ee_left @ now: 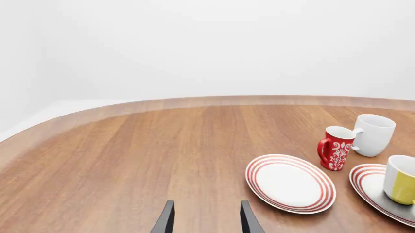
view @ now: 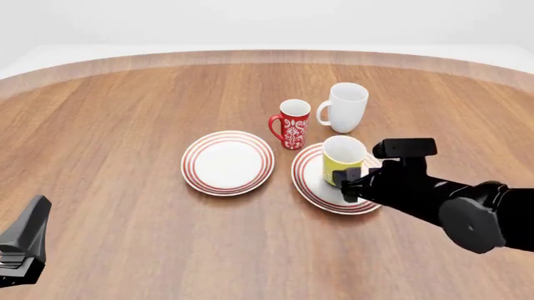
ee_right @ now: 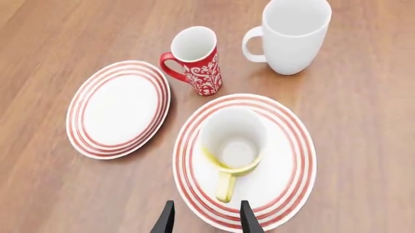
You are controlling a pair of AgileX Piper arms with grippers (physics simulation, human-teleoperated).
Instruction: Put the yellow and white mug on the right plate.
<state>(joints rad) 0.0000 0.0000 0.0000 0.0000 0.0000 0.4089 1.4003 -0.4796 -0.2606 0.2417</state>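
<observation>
The yellow and white mug (view: 341, 159) stands upright on the right plate (view: 314, 181), handle toward my right arm. In the right wrist view the mug (ee_right: 232, 145) sits in the plate (ee_right: 285, 160) with its yellow handle pointing at my right gripper (ee_right: 204, 218), which is open, empty and just behind the handle. In the front view the right gripper (view: 354, 181) hovers at the plate's near right edge. My left gripper (ee_left: 205, 218) is open and empty, far off at the table's near left; mug (ee_left: 402, 179) and plate (ee_left: 371, 187) show at its view's edge.
A second ringed plate (view: 227, 162) lies left of the right plate. A red patterned mug (view: 292, 124) and a taller white mug (view: 346, 107) stand just behind the plates. The wooden table (view: 125, 125) curves away at the far edge.
</observation>
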